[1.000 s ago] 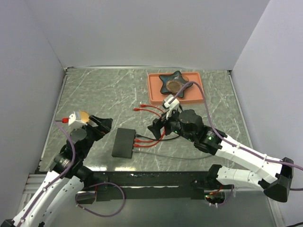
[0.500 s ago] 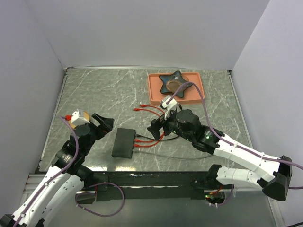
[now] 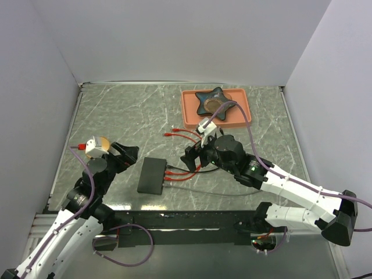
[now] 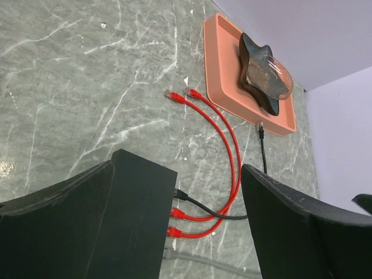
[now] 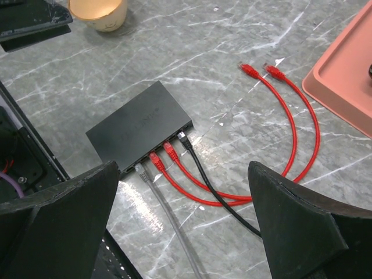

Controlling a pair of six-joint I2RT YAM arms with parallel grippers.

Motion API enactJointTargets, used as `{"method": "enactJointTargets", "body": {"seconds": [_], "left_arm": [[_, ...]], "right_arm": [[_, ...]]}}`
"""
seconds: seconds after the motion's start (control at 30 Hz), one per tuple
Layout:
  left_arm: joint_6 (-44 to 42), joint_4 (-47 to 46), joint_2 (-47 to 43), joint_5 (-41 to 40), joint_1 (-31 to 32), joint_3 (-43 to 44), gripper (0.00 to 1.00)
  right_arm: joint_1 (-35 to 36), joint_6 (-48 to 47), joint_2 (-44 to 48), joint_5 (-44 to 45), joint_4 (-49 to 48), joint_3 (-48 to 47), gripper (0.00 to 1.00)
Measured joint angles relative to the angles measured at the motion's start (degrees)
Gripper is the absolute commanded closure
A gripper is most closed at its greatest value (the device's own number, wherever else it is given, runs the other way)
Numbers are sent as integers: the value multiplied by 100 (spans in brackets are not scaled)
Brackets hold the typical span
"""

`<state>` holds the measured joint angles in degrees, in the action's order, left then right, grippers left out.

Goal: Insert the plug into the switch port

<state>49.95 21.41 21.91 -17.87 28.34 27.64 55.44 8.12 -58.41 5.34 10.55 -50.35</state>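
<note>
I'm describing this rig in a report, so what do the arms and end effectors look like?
The left arm and right arm have white links, black joints and loose purple cables. The left end effector and right end effector are black, with broad matte fingers. A green light glows on the right arm.

Site: robotics lab test cell. Grounds: plain white partition walls [image 3: 174, 40] boxing my marbled tabletop [image 3: 116, 116] on three sides; my left arm [image 3: 65, 222] and right arm [image 3: 290, 189] bolted along its near edge; loose purple cables [image 3: 251, 132]; a black switch [image 3: 152, 175] strung with red patch leads [image 4: 235, 160].
</note>
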Motion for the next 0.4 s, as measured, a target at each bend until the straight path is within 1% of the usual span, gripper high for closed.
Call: {"method": "enactJointTargets", "body": {"seconds": [0.23,0.33,0.4], "left_arm": [[-199,-310,-50,149,0,-348,4],[-278,-457,59,151,0,-396,4],[-398,-542,153,203,0,-424,4]], "right_arm": [[0,37,-15,621,37,-11,1],[0,11,-24,728,-33,-11,1],[2,-44,-20,748,-264,24,1]]}}
